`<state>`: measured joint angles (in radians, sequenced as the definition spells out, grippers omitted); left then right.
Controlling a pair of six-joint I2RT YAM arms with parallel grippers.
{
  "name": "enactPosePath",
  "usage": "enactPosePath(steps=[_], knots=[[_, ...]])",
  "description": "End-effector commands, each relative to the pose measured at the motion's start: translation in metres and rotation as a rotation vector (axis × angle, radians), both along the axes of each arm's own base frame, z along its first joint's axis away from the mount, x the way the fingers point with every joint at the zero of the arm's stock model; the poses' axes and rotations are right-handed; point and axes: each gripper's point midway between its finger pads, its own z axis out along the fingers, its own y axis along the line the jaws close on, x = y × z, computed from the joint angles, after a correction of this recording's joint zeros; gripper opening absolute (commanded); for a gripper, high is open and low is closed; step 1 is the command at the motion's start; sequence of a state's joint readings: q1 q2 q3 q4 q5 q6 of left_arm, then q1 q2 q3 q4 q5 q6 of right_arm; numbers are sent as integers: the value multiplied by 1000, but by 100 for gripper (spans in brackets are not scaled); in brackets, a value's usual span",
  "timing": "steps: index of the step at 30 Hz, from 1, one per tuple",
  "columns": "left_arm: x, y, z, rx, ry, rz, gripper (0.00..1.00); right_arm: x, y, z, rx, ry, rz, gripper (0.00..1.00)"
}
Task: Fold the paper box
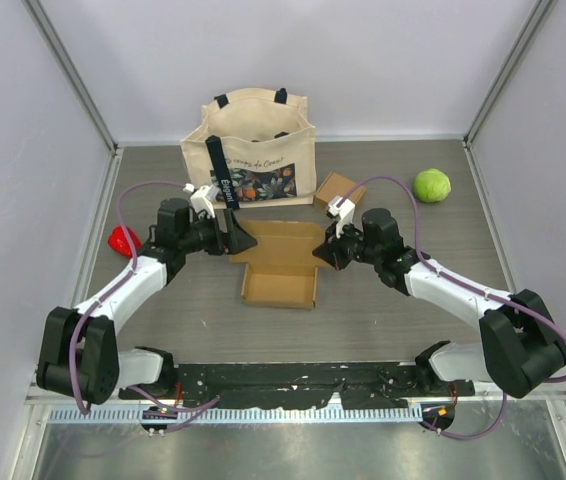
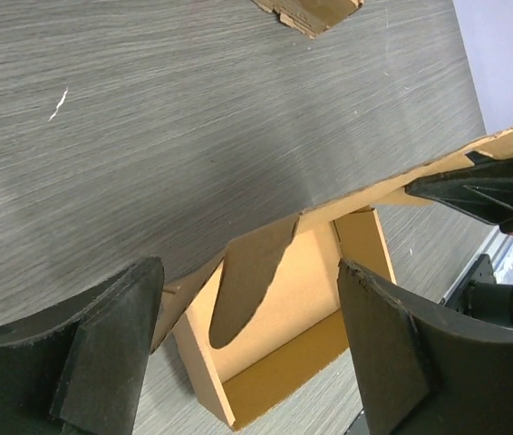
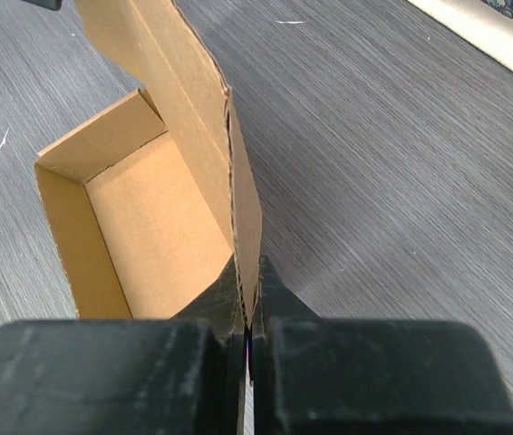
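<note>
Brown cardboard box (image 1: pixel 281 268) sits in the middle of the table (image 1: pixel 383 300). Its tray walls are up already, but the lid (image 3: pixel 193 100) is not shut yet. My right pincer (image 3: pixel 249 272) is pinched tight on the lid's edge. My left pincer (image 2: pixel 247 308) is wide open and holds nothing.

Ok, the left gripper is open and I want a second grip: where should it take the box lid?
Probably the lid's free left edge, approached from the left: it's a thin raised sheet, and the right gripper pinches the opposite edge.
</note>
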<state>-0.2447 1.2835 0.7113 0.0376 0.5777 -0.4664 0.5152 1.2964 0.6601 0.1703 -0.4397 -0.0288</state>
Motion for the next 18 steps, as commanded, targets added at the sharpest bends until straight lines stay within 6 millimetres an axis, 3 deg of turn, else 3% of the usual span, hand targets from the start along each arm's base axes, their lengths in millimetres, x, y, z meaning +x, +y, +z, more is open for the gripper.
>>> enactPosePath(steps=[1,5,9,12,13,16,18], knots=[[-5,-1,3,35,-20,5,77,15,5,20,23,-60,-13,1],[-1,-4,-7,70,35,15,53,18,2,19,16,-60,-35,1],[0,5,-22,153,81,90,42,27,-5,23,14,-73,-116,4],[1,13,-28,223,105,177,29,37,-15,27,43,-46,-276,9],[-1,7,-26,235,86,183,20,33,-11,27,66,-19,-311,9],[1,6,-13,268,-13,261,9,34,-15,27,65,-20,-457,1],[4,8,-5,281,-57,314,4,32,-17,26,76,-3,-544,3]])
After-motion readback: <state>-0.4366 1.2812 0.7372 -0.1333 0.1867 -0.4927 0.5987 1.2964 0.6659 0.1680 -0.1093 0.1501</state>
